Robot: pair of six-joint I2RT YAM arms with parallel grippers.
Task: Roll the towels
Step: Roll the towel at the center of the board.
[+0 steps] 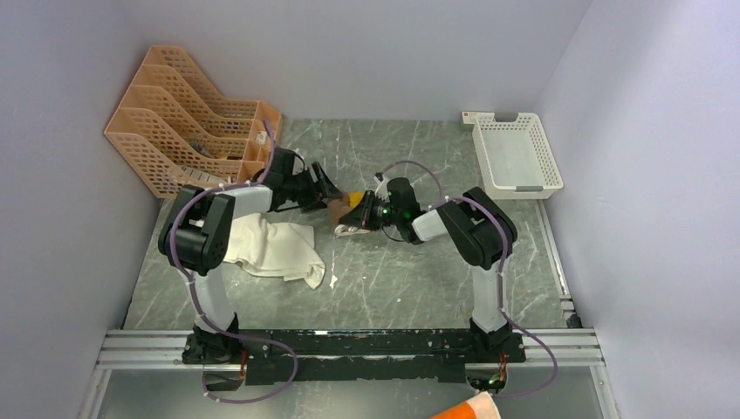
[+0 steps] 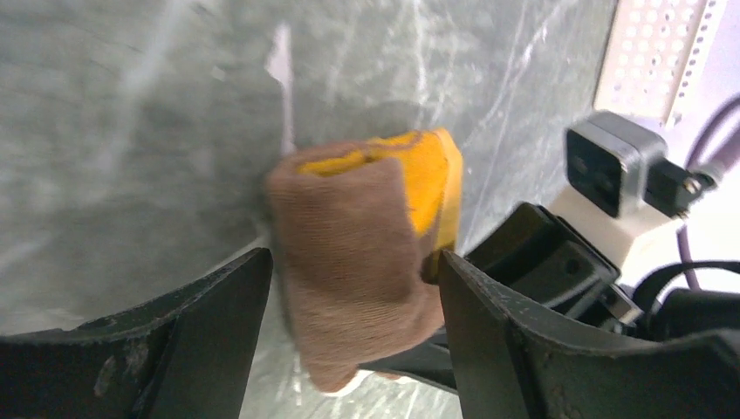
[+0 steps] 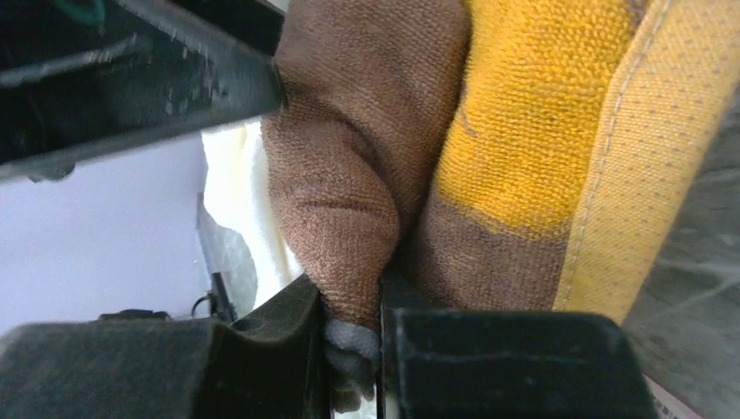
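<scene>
A brown and yellow towel [image 1: 345, 209] is bunched into a small roll at the table's middle, between both grippers. My left gripper [image 1: 325, 194] is open, its jaws spread on either side of the roll [image 2: 358, 253], one finger [image 2: 497, 332] close to the yellow edge. My right gripper [image 1: 365, 212] is shut on a brown fold of this towel [image 3: 349, 218], with the yellow layer [image 3: 532, 113] beside it. A cream towel [image 1: 275, 249] lies crumpled and unrolled on the table under the left arm.
An orange slotted file rack [image 1: 188, 118] stands at the back left. A white perforated basket [image 1: 515, 155] sits at the back right; its corner shows in the left wrist view [image 2: 663, 44]. The table is grey marble [image 1: 419, 279].
</scene>
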